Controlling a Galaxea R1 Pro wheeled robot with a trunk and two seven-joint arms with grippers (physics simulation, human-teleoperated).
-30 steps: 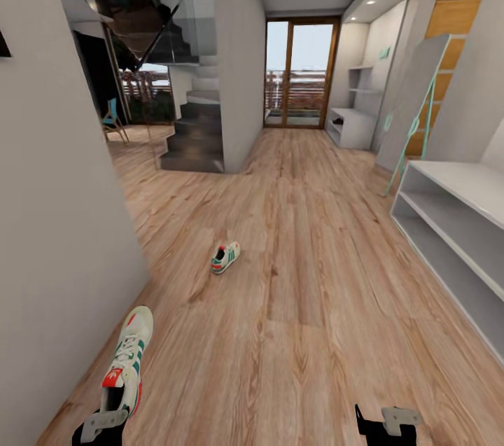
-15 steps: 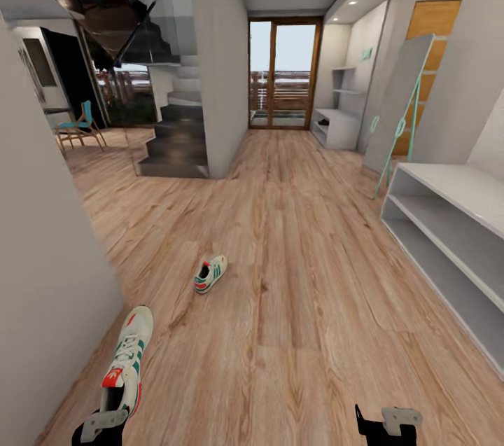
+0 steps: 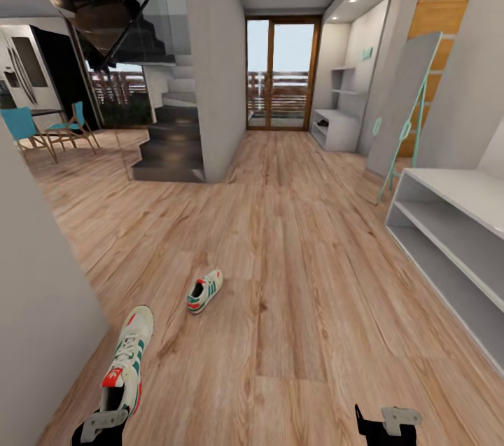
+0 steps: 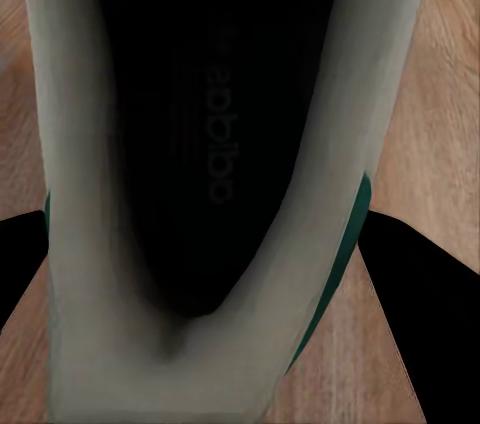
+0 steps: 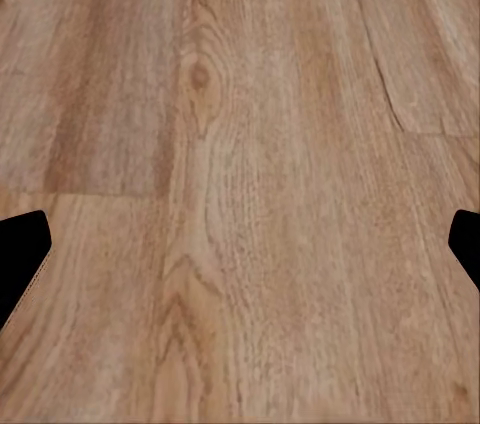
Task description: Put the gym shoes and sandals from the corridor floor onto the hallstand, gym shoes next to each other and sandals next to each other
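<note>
While the hallstand (image 3: 448, 222) sits bare, left claw (image 3: 103, 425) grips gym shoe (image 3: 127, 362).

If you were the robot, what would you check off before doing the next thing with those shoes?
1. Left gripper holding one gym shoe: ok.
2. Right gripper free for another pickup: ok, open over bare floor.
3. Second gym shoe located: ok, lying on the floor ahead.
4. Hallstand shelves free: ok, nothing on the visible part.
5. Sandals located: cannot tell.
</note>
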